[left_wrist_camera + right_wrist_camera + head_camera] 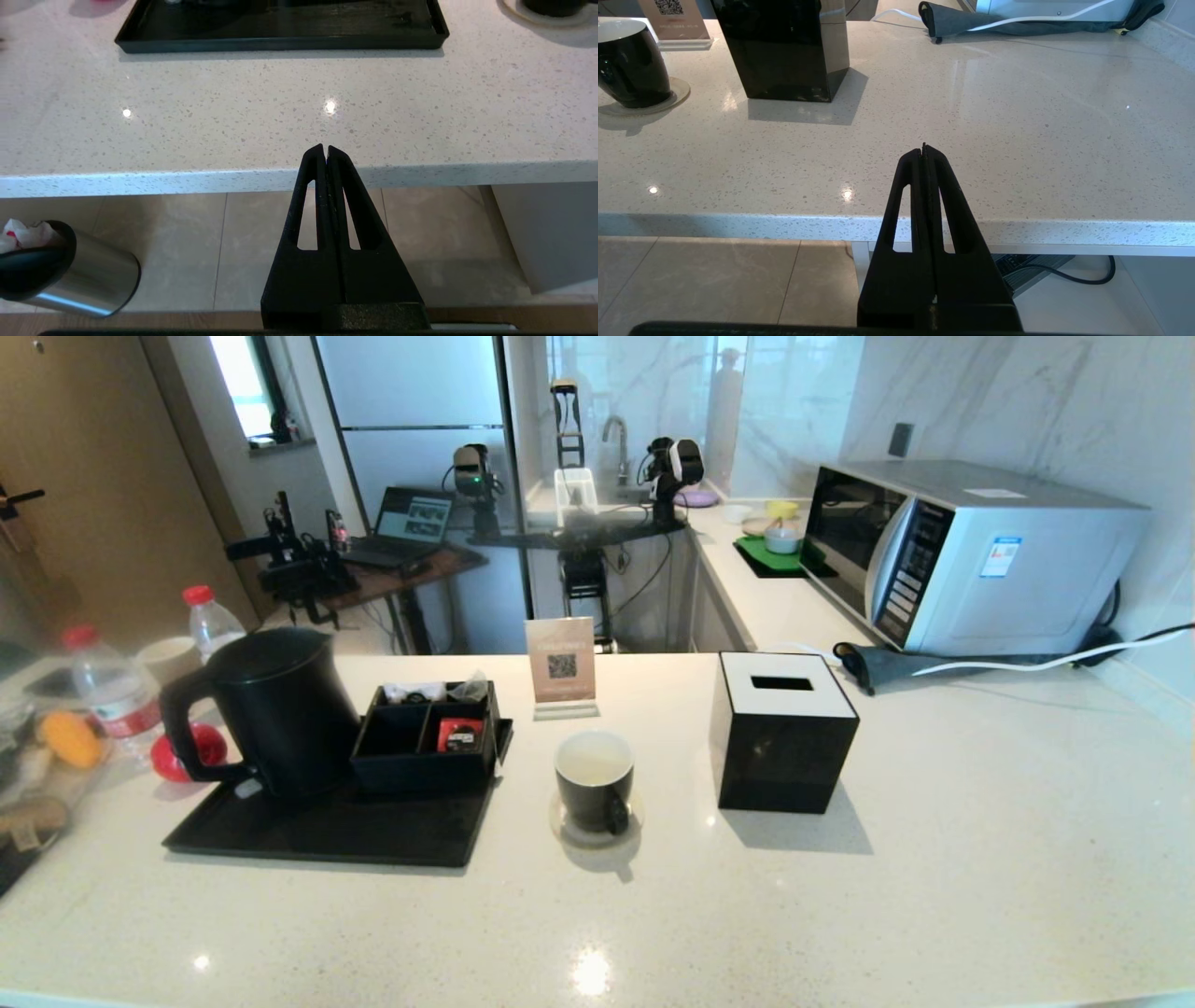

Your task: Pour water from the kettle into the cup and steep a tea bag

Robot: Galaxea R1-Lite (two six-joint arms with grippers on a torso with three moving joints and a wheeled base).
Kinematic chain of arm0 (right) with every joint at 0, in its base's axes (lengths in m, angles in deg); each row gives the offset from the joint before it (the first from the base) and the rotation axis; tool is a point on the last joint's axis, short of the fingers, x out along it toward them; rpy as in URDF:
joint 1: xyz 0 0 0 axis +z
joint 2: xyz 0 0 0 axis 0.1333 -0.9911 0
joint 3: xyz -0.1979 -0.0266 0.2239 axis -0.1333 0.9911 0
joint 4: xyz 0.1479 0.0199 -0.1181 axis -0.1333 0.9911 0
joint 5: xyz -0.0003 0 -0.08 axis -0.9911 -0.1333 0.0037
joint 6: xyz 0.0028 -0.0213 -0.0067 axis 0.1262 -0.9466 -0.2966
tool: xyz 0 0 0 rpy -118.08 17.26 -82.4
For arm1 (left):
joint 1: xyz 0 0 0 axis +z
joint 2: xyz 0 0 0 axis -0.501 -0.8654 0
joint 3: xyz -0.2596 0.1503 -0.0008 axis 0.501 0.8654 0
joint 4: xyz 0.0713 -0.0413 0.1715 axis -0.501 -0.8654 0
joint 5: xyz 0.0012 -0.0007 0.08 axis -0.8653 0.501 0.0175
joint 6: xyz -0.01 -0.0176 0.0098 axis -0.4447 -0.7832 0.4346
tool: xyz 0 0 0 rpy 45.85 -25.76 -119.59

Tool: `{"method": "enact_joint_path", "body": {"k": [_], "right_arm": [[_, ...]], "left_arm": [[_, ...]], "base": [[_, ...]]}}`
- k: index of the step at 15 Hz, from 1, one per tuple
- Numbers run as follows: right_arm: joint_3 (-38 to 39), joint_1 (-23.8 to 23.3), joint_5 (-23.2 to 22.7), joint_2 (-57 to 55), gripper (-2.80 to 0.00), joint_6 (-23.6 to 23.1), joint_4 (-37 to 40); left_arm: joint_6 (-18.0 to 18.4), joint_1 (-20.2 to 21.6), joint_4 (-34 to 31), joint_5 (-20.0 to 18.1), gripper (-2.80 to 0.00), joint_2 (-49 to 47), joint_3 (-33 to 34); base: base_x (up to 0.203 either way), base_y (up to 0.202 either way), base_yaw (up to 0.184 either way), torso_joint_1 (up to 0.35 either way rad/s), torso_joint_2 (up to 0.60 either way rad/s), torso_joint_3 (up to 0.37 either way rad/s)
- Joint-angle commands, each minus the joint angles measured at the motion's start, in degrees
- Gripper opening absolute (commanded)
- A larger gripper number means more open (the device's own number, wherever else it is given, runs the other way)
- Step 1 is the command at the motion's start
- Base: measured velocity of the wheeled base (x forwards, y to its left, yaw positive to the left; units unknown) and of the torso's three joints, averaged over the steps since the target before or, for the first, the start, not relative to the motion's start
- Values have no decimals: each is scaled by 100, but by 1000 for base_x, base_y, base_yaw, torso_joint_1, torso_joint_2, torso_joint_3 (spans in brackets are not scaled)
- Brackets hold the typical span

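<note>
Counting 1 kettle (271,709), 1 cup (595,791), 2 bottles (117,695), both hands (325,150) (924,149) pressed together, empty.

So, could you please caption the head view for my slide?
Black kettle on a tray, cup on its coaster beside a black tissue box; neither arm in view.
</note>
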Motion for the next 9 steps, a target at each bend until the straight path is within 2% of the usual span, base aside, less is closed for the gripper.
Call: {"method": "enact_joint_path", "body": {"k": [1,9], "right_arm": [[0,1,-1,0,-280,-1,-1],[0,1,-1,0,-280,-1,-1]], "left_arm": [[113,-4,-81,-2,-280,447,0],[206,-48,-82,-13,-280,588,0]], "base": [[0,0,0,0,0,0],[0,0,0,0,0,0]]}}
